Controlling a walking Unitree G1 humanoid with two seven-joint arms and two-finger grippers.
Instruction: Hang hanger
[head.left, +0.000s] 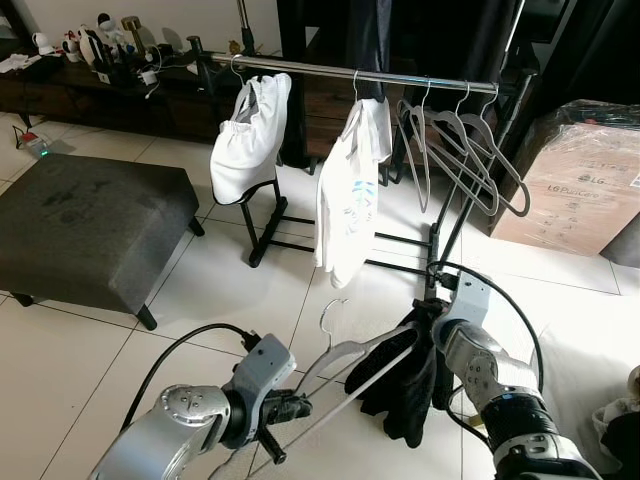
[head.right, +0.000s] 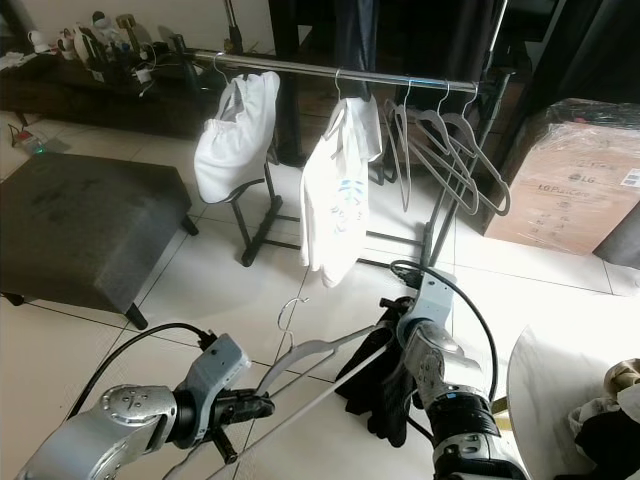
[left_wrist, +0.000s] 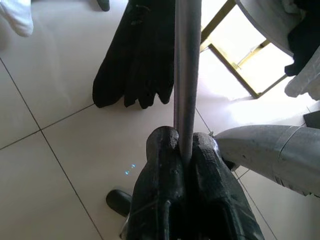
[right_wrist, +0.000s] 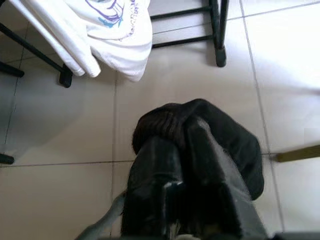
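A grey hanger (head.left: 340, 355) with a metal hook is held low over the tiled floor, and a black garment (head.left: 405, 385) hangs from its right end. My left gripper (head.left: 290, 408) is shut on the hanger's left shoulder. My right gripper (head.left: 428, 318) is shut on the black garment (right_wrist: 200, 125) at the hanger's right shoulder. Ahead stands a clothes rack with a chrome rail (head.left: 400, 78). It carries two white garments (head.left: 250, 130) (head.left: 348, 200) and several empty grey hangers (head.left: 462, 150).
A dark grey ottoman (head.left: 85, 225) stands to the left. A cardboard box (head.left: 585, 185) sits at the right behind the rack. A low dark shelf (head.left: 80, 80) with small items runs along the back wall. A round table edge (head.right: 560, 400) with clothes is at the lower right.
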